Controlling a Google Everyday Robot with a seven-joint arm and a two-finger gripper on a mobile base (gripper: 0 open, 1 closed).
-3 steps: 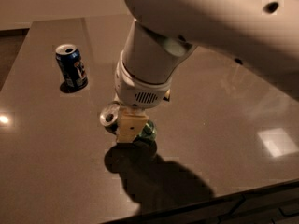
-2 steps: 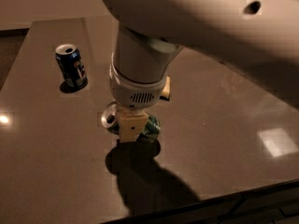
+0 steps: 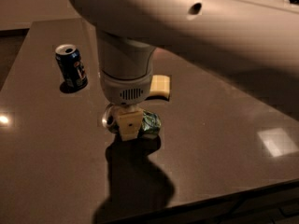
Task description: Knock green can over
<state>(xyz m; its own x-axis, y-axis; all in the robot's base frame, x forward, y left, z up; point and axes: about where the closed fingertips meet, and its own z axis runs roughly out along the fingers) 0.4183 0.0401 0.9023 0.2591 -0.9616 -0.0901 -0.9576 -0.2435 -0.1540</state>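
Camera view showed the gripper (image 3: 145,105) low over the dark table (image 3: 224,143) at centre frame, pointing straight down from a thick white wrist (image 3: 125,73). The arm (image 3: 196,22) swept in across the top of the frame from the upper right. Its two pale fingers stood apart and held nothing: the near finger (image 3: 129,125) hung just below centre, and a yellow sponge-like block on the table showed behind and to the right of the wrist. The green can (image 3: 150,123) lay directly beneath the gripper, partly hidden behind the near finger and seemingly touching it. It appeared to be on its side already, with its silver top facing frame left and its green body pointing right, so its long axis ran roughly left to right. By that reading the knock-over was as good as done, and any further push would only roll the can. A dark blue can (image 3: 71,66) stood upright, well apart in the upper left.
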